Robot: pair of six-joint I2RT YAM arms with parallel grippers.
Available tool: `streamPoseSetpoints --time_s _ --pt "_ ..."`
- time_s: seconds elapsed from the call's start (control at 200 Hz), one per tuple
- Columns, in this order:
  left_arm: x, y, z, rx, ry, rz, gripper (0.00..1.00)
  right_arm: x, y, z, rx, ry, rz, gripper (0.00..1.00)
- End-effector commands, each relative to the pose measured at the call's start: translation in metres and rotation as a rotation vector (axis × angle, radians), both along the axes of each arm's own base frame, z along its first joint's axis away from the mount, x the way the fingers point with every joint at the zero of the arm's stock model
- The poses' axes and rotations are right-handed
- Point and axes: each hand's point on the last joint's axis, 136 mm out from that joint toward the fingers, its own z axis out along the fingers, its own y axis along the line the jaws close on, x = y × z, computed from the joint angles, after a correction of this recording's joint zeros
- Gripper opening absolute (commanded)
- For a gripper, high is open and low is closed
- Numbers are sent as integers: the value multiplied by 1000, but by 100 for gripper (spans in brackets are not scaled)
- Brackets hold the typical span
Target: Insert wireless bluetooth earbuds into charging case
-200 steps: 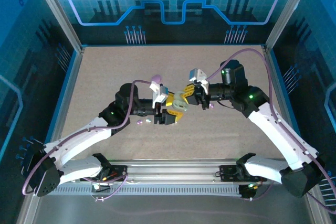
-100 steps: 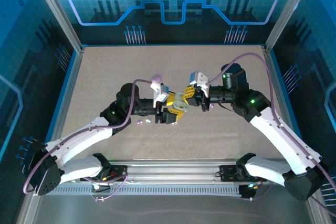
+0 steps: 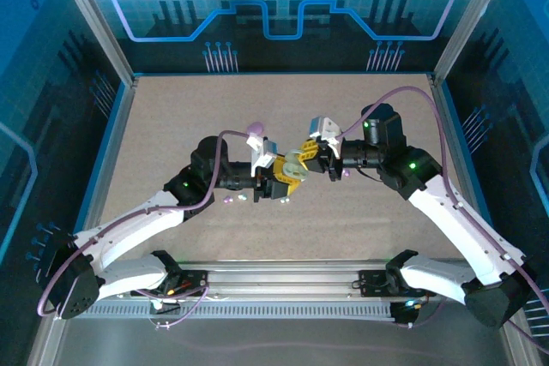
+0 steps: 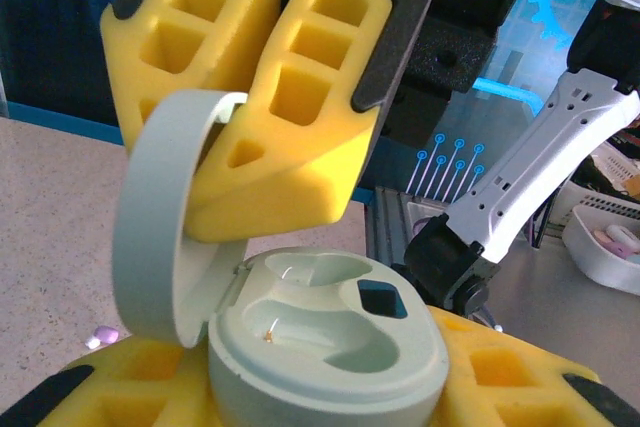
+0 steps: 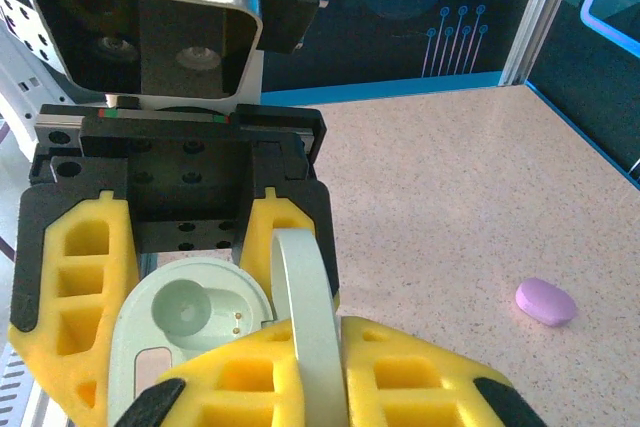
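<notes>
Open mint charging case (image 4: 330, 337) held over mid-table, both sockets bare. The left gripper (image 3: 281, 182) clamps its base and the right gripper (image 3: 305, 157) pinches the lid (image 4: 160, 217) back. Earbuds (image 3: 230, 200), probably those tiny specks, lie beside the left forearm. Best to set the case down open and level before one hand lets go to fetch a bud.

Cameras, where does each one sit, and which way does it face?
Top external: above, behind the bases, looking down at the table; left arm, right arm show.
Left wrist: on the left arm, looking along its yellow fingers at the open mint case.
Right wrist: on the right arm, facing the left gripper; own fingers pinch the lid.
Wrist views share the case.
</notes>
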Motion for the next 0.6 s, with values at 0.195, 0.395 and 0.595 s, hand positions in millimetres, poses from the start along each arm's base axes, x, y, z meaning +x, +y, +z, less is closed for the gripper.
streamPoseSetpoints --time_s 0.195,0.395,0.595 --pt "10 8 7 -9 -52 96 25 15 -10 27 52 26 -160 39" --pt "39 36 3 -33 -47 307 22 55 -61 34 134 353 -544 57" --pt "56 73 9 -76 -76 516 22 68 -85 -49 56 734 -769 54"
